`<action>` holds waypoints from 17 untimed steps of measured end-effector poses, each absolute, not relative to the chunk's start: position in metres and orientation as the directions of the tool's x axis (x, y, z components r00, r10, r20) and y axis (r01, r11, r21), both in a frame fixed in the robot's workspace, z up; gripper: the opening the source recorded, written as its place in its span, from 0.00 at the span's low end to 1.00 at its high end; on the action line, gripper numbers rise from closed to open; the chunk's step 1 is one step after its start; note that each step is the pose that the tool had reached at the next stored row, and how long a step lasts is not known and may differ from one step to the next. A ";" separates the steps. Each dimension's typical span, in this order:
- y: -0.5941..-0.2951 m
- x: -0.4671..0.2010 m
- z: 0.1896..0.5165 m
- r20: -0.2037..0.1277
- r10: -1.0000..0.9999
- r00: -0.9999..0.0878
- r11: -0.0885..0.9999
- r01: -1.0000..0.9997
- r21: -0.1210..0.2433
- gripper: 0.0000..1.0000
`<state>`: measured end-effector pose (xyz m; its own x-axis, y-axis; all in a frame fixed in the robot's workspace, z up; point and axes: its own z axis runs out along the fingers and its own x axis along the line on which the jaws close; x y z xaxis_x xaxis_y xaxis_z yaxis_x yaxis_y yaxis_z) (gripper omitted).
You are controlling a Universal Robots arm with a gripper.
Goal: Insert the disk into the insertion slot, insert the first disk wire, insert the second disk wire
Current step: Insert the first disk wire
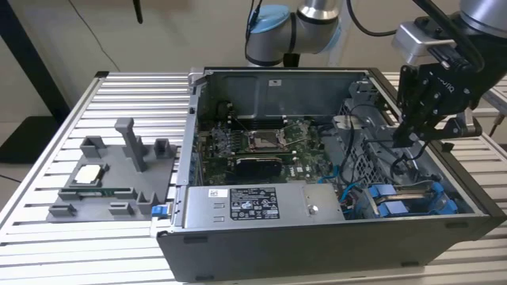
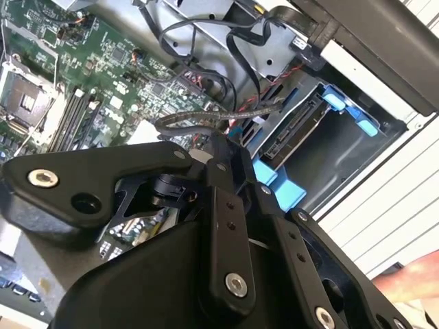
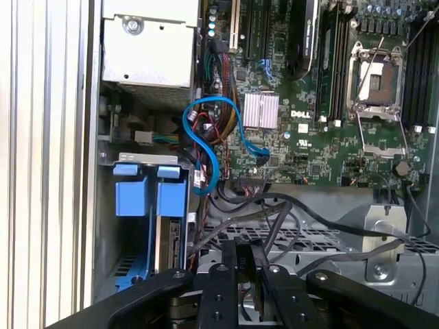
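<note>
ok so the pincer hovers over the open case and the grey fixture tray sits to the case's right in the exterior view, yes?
Not quite. The pincer does hover over the open case, but the grey fixture tray sits to the case's left, on the slatted table. The exterior view shows it.

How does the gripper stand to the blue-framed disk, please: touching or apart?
Apart. In the exterior view the gripper hangs above the blue-framed disk, with part of the inside of the computer case showing between them.

Printed label on power-supply box (image 1: 262, 205); white lettering on motherboard (image 3: 315, 144).
</note>
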<state>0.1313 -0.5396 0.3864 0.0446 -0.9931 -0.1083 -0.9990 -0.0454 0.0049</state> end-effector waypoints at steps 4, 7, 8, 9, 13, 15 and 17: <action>-0.542 0.132 0.386 -0.108 -0.993 0.044 -0.045 -0.999 0.005 0.19; -0.546 0.133 0.385 -0.108 -0.993 0.044 -0.045 -0.999 0.005 0.19; -0.548 0.133 0.385 -0.108 -0.993 0.044 -0.045 -0.999 0.006 0.19; -0.549 0.133 0.384 -0.108 -0.993 0.044 -0.045 -0.999 0.006 0.19; -0.554 0.134 0.383 -0.108 -0.993 0.044 -0.045 -0.999 0.007 0.19; -0.556 0.134 0.382 -0.107 -0.993 0.044 -0.045 -0.999 0.007 0.19; -0.558 0.134 0.380 -0.107 -0.993 0.044 -0.045 -0.999 0.008 0.19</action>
